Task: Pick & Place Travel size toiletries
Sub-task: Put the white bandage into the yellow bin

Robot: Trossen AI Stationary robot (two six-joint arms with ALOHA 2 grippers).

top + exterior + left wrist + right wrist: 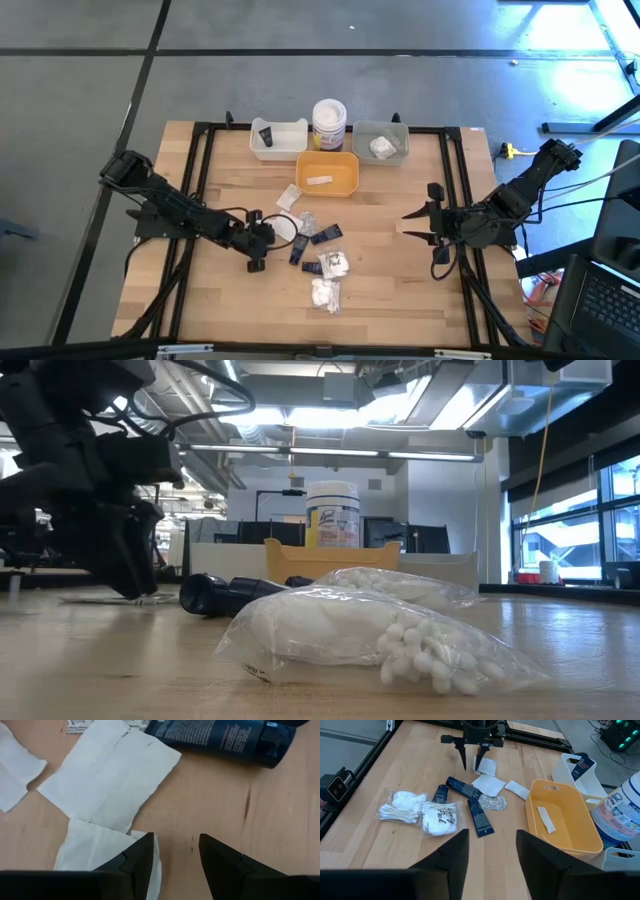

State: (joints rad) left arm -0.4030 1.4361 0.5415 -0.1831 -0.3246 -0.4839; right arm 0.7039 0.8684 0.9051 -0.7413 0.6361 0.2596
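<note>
The travel size toiletries lie mid-table: black tubes [480,817], white sachets [490,785] and clear bags of cotton pieces [440,817] and swabs [402,807], all flat on the wood. My left gripper [177,852] is open and low over the table, pointing steeply down beside a small white sachet [95,852]. The sachet's edge and bare wood lie between its fingers. A larger sachet [110,775] and a black tube [220,737] lie just beyond. My right gripper [490,850] hangs open high over the table's right side [425,225], with nothing in it. My left gripper has one finger [140,862] standing over the small sachet's edge [150,837]. The finger hides the spot, so I cannot tell whether it touches. The sachet lies flat on the table.
Along the far edge stand a white tray [278,140] with a black tube in it, a yellow tray [340,185] with a strip sachet, a grey tray [395,135] with a white piece, and a yellow-labelled jar [329,122]. Black frame rails [200,180] run down both table sides.
</note>
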